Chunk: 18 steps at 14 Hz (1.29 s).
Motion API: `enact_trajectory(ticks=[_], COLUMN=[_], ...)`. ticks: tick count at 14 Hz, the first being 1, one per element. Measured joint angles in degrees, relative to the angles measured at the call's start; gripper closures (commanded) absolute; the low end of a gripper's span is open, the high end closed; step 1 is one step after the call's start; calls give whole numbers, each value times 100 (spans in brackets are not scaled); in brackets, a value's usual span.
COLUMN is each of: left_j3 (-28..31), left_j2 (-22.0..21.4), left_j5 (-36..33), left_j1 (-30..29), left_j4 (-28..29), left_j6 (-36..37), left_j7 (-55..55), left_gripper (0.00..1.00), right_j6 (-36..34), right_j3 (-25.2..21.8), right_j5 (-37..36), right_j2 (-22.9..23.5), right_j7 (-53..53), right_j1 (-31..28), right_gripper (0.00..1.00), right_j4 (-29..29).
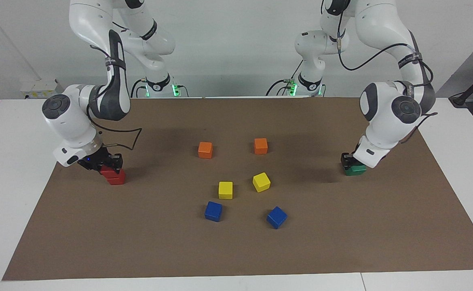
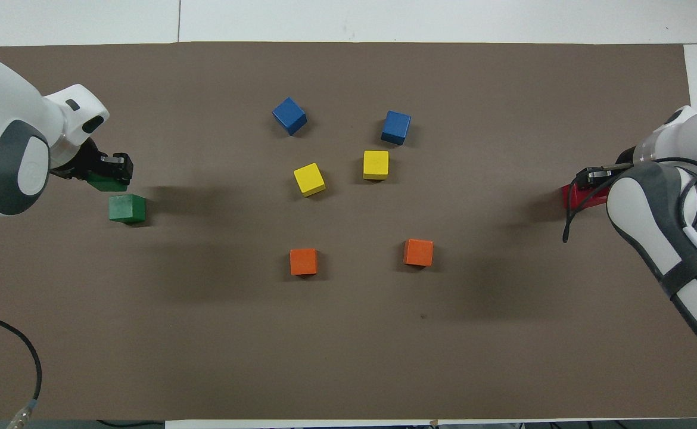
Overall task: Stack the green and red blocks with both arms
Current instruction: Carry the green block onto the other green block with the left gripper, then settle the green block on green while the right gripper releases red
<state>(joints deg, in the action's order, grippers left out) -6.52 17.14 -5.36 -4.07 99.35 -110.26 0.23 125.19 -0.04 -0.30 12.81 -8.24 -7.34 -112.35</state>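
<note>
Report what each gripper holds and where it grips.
Left gripper: green block, by its sides. Right gripper: upper red block on the lower red block, by its sides.

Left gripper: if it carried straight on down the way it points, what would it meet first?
Probably the second green block on the mat. The left gripper, shut on a green block, hangs about over it, though the alignment is unclear.

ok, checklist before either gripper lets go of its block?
1. Left gripper shut on held green block: ok.
2. Held green block squared over second green block: cannot tell; the gripper hides the gap in the facing view.
3. Right gripper shut on upper red block: ok.
4. Upper red block resting on lower red block: ok; edges flush: cannot tell.
5. Yellow cubes, blue cubes and orange cubes apart from both pairs: ok.
</note>
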Motion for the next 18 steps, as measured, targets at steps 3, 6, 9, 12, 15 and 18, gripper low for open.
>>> enact_trajectory(ticks=[3,6,9,12,15,18], left_j3=[-8,-24,-50,-51,-53,-53], left_j2=[-2,-14,-64,-143,-185,-190], left_j5=[17,52,71,326,480,491], left_j1=[-235,-281,-281,-284,-284,-285], left_j4=[186,511,714,821,839,844], left_j6=[-241,-646,-707,-708,-687,-683], left_j7=[256,292,297,344,382,425], left_gripper=[100,100,100,100,100,100], right_j6=[29,69,80,100,161,190], right_j3=[0,0,0,0,0,0], right_j5=[0,0,0,0,0,0], right_j2=[0,0,0,6,57,69], right_j7=[0,0,0,0,0,0], right_j1=[0,0,0,0,0,0], right_gripper=[100,100,100,100,100,100], right_j4=[-8,-15,-20,-34,-43,-46])
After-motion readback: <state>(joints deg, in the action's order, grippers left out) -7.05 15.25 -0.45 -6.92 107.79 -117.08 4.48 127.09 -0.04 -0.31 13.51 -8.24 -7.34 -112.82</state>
